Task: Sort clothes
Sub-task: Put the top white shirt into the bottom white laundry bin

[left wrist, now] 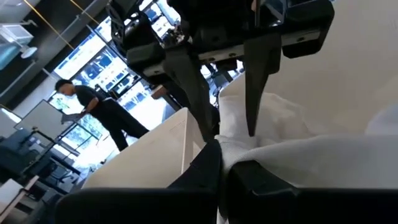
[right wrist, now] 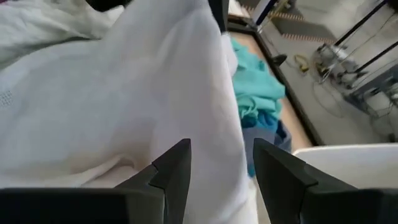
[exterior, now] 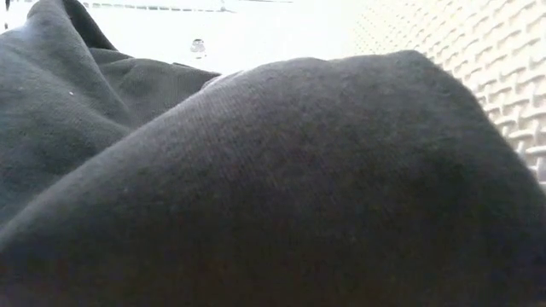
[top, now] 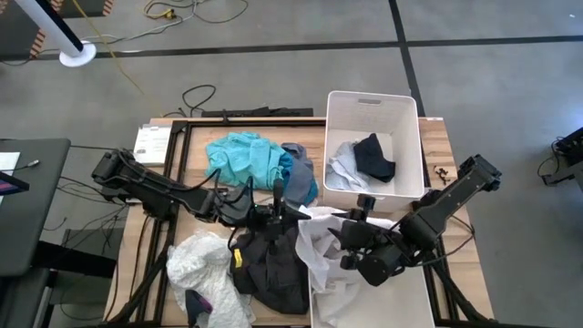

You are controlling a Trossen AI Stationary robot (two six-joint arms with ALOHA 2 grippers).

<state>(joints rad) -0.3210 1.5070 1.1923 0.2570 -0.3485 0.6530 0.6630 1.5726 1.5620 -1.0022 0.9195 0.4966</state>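
You're only partway through the sort — most of the clothes are still out on the table (top: 437, 137). The far bin (top: 372, 109) holds a dark piece and a pale one, so at least two items look placed. Left to do: the teal garment (top: 241, 155) with a blue one (top: 301, 178) against it near the table's middle, the black heap (top: 269, 264) at the near edge, and the leaf-print white piece (top: 196, 264) beside that heap.

Your left gripper (top: 278, 211) sits mid-table with its fingers pressed together on an edge of the white garment (top: 314, 241), pinching the cloth. Your right gripper (right wrist: 221, 163) hovers just over the same garment with its fingers spread and nothing between them. That white piece drapes over the rim of the near bin (top: 414, 305) — I'd judge it's the one being sorted now, not yet fully in
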